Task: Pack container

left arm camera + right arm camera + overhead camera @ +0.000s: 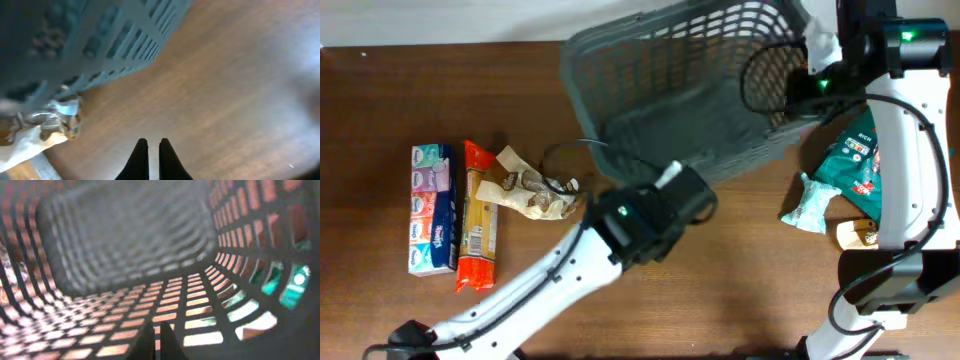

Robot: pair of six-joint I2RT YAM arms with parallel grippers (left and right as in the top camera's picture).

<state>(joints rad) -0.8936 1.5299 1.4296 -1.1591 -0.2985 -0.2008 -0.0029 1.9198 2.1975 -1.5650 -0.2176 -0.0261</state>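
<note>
While the large dark grey plastic lattice basket point(670, 90) is tilted at the far side of the brown wooden table point(740, 290), the left gripper point(154, 152) hangs beside it, fingers closed on nothing. The right gripper point(158, 340) is at the basket's right rim, fingers close together at its slotted wall; whether they pinch it I cannot tell.

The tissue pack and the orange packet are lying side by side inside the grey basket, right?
Not inside. The overhead view shows the tissue pack and the orange packet lying side by side on the table, left of the grey basket and outside it.
</note>
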